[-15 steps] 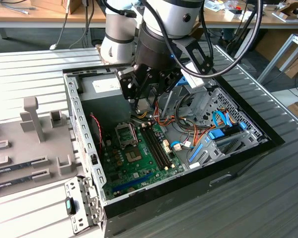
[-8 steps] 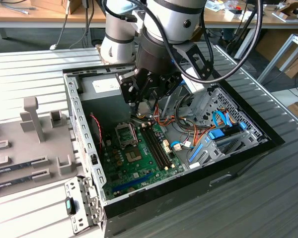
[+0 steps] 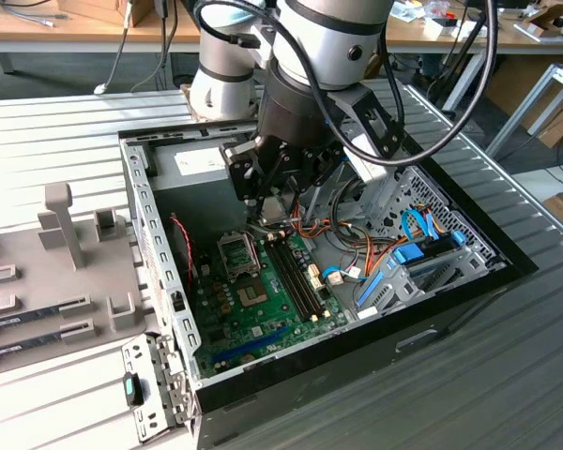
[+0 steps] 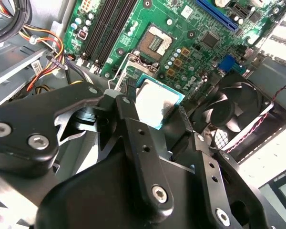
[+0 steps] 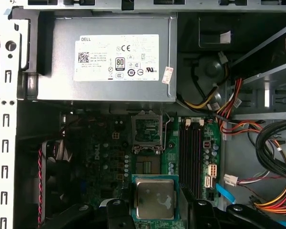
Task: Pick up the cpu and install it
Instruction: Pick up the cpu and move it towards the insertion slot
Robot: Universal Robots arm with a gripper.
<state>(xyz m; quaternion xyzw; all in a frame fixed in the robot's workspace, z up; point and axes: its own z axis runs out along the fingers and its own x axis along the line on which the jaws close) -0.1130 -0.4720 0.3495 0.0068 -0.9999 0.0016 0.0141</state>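
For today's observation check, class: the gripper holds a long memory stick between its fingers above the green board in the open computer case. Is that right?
No. The gripper holds the cpu, a small square silvery chip, not a long memory stick; both wrist views show it. The rest stands: it is between the fingers, above the green board in the open computer case.

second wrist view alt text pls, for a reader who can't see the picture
The robot's black hand grips a small square silvery-grey cpu with a green rim, held above a green circuit board. The board carries long black memory slots, and a round black fan sits beside it.
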